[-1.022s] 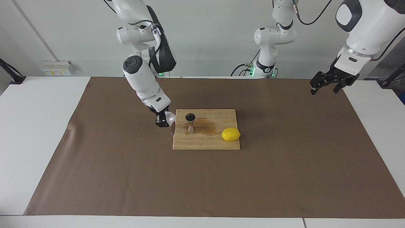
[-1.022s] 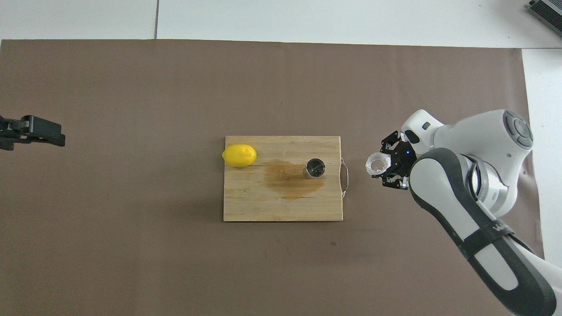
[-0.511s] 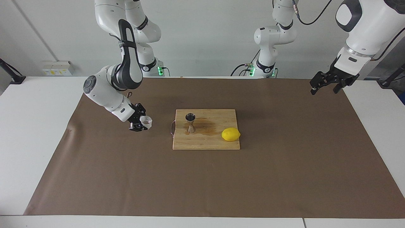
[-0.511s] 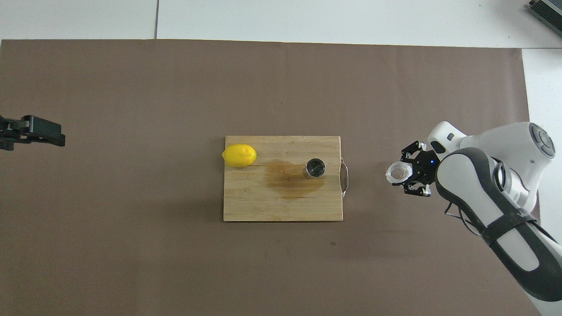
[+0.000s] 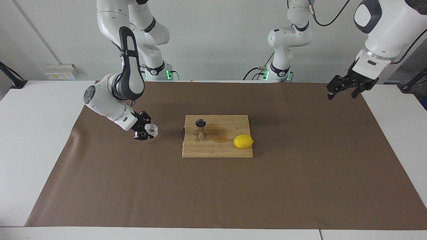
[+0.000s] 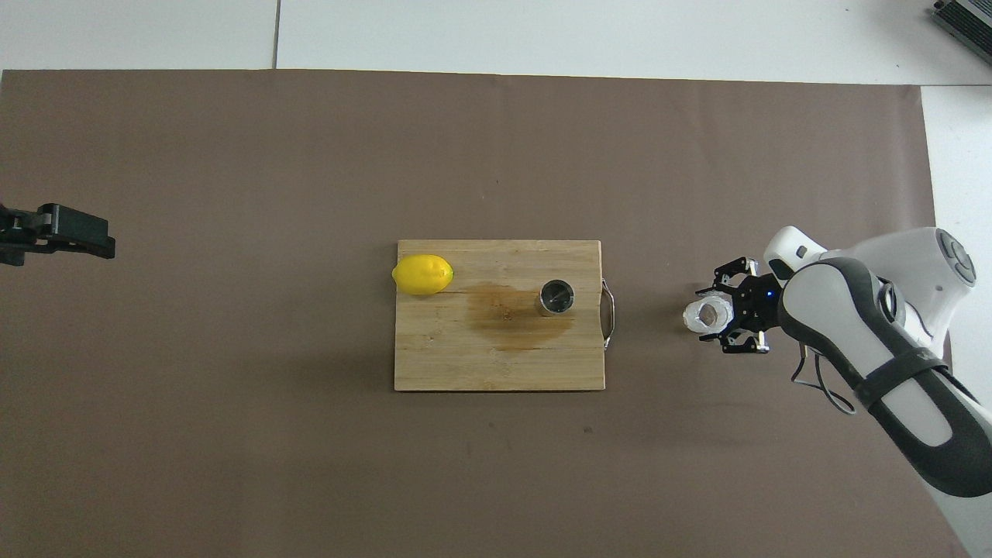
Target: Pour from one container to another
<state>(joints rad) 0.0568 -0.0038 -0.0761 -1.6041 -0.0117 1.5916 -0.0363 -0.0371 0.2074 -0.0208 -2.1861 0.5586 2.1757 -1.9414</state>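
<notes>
The right gripper (image 5: 145, 130) had its fingers loosely spread around the white cup (image 5: 152, 129) on the brown mat (image 5: 213, 193), beside the board (image 5: 217, 150) holding the jigger (image 5: 200, 129), and pulling away crooked risked tipping it, while the left gripper (image 5: 345, 87) waited with fingers spread.

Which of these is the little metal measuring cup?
Find the wooden cutting board mid-table. The steel jigger stands upright on it, toward the right arm's end, beside a brown stain. Unlike the round yellow lemon, it is shiny and hourglass-shaped.
</notes>
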